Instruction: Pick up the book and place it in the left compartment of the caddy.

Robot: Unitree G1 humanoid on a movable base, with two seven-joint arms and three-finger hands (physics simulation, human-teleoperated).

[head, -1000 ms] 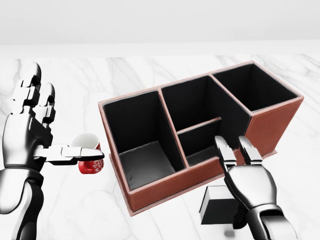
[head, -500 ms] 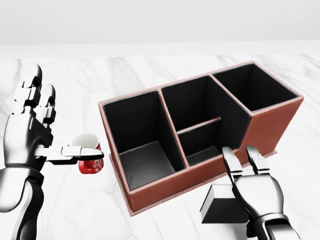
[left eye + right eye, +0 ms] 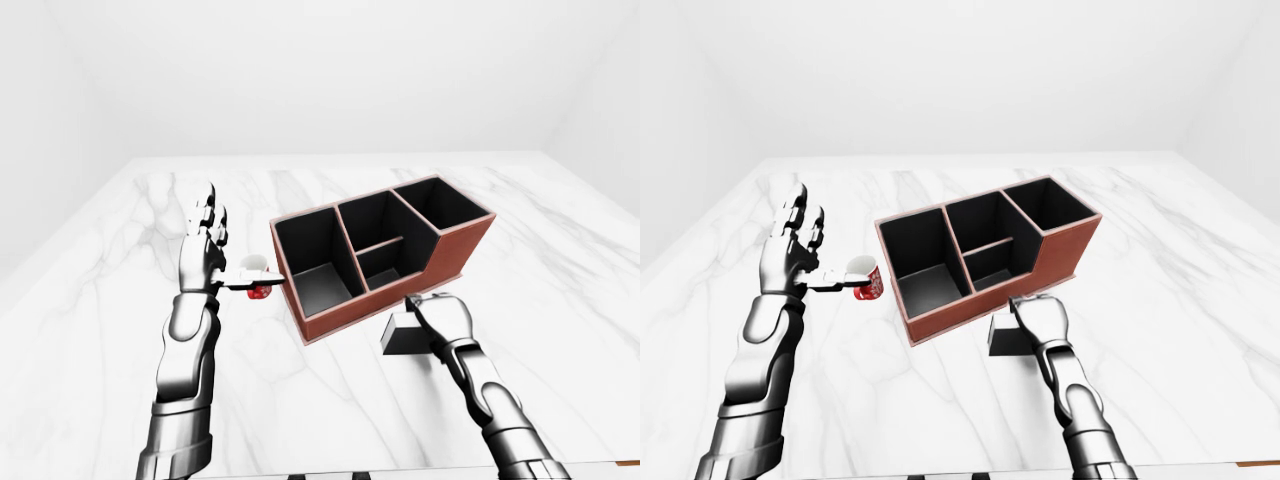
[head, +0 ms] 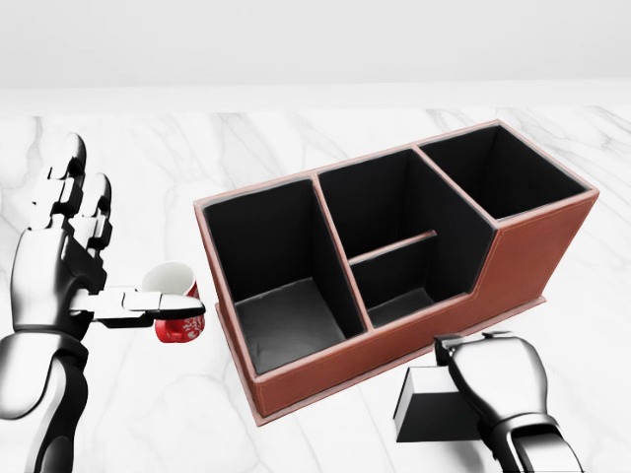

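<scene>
The book (image 4: 431,405) lies on the marble table (image 4: 552,148) under the right hand (image 4: 498,379), whose fingers curl down over its edge, seemingly closing. Grip both faces firmly before lifting toward the caddy (image 4: 537,246) beyond. The left hand (image 4: 59,266) hangs open.

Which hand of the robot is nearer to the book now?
The right hand: it rests over the book, fingers curled at its top edge. The left hand is raised open far across the caddy, beside the red mug.
</scene>
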